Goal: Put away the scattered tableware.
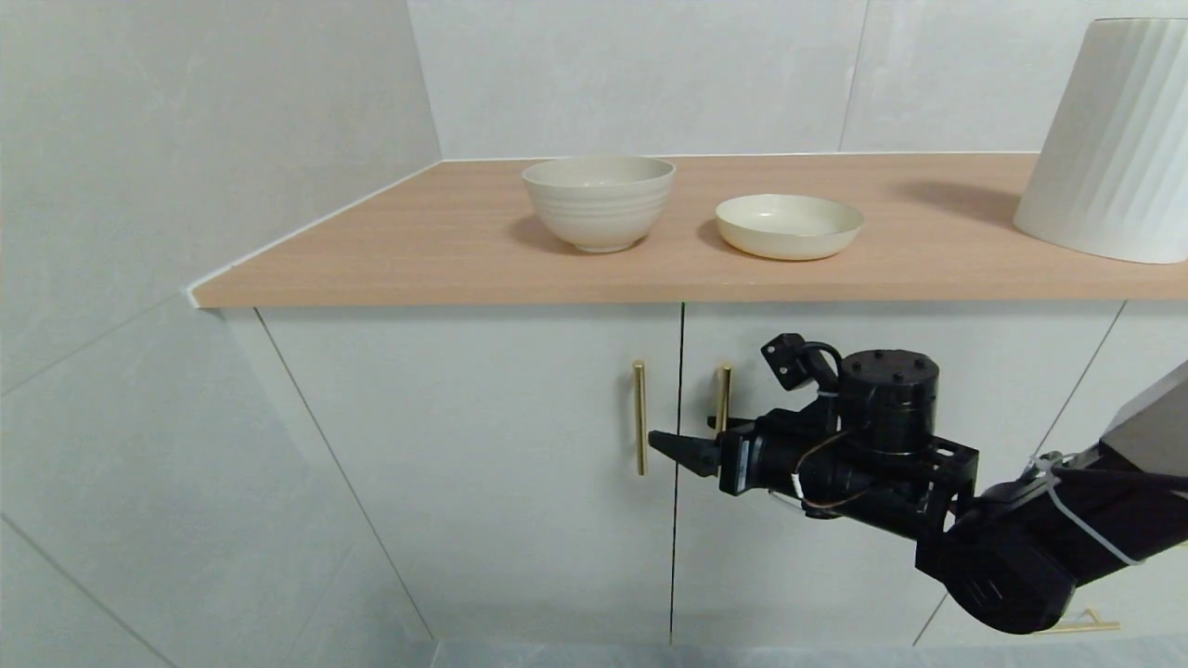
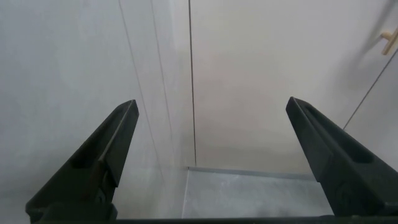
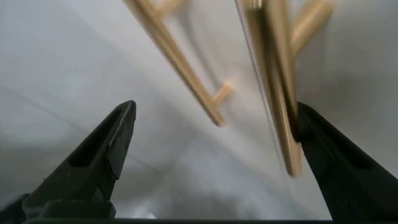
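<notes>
Right gripper (image 1: pixel 685 436) spread wide, empty, at the right-hand brass cabinet handle (image 1: pixel 723 394), which partly hides one finger. Left gripper (image 2: pixel 211 106) equally wide, holding nothing

You're seeing wooden countertop (image 1: pixel 418 250), left end butting pale tiled wall (image 1: pixel 650 74). White ribbed cone-shaped object (image 1: pixel 1114 139) stands upright at countertop's far right, shadow falling to its left. Grey floor (image 1: pixel 557 654) below.
</notes>
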Robot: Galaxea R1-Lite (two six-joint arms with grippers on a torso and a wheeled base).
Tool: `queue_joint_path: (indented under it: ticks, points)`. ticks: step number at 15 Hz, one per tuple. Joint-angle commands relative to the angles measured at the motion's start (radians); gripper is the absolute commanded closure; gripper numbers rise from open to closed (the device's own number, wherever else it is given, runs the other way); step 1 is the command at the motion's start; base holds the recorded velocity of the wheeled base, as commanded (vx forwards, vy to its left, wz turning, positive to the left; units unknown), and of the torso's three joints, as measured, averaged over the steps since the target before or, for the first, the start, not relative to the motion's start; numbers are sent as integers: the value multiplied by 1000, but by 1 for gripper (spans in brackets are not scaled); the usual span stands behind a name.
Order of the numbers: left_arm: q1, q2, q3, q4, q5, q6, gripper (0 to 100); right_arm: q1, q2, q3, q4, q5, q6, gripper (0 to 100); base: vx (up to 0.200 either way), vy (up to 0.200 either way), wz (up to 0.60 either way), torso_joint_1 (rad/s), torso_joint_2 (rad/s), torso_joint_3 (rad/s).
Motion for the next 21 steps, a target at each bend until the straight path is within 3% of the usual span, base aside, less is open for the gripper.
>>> queue_joint_path:
  ticks: [1, 4, 7, 9, 12, 15, 16, 17, 19, 20, 21]
  points:
    - [0, 0, 1, -1, 0, 0, 0, 15, -30, 51, -46, 43, 11, 0, 0, 0, 0, 0, 0, 0]
    - [0, 0, 1, -1, 0, 0, 0, 15, -76, 97, -69, 57, 13, 0, 0, 0, 0, 0, 0, 0]
    - [-1, 0, 1, -1, 0, 0, 0, 29, -139, 179, -69, 134, 11, 0, 0, 0, 0, 0, 0, 0]
    - [0, 0, 1, -1, -1, 17, 0, 38, -168, 245, -69, 180, 8, 0, 0, 0, 0, 0, 0, 0]
    - [0, 0, 1, -1, 0, -3, 0, 38, -194, 307, -83, 205, 5, 0, 0, 0, 0, 0, 0, 0]
    - [0, 0, -5, -17, -3, 55, 0, 38, -213, 353, -110, 206, 5, 0, 0, 0, 0, 0, 0, 0]
    - [0, 0, -54, -41, -27, 56, 0, 42, -219, 371, -120, 206, 5, 0, 0, 0, 0, 0, 0, 0]
    - [-4, 26, -153, -15, -100, 53, 0, 42, -228, 383, -138, 208, 4, 0, 0, 0, 0, 0, 0, 0]
    - [-4, 123, -309, 83, -187, 47, 0, 42, -239, 385, -161, 208, 7, 0, 0, 0, 0, 0, 0, 0]
    - [-4, 278, -439, 137, -256, 47, 0, 48, -243, 400, -163, 208, 5, 0, 0, 0, 0, 0, 0, 0]
    - [-4, 399, -505, 135, -310, 47, 0, 49, -243, 417, -167, 206, 5, 0, 0, 0, 0, 0, 0, 0]
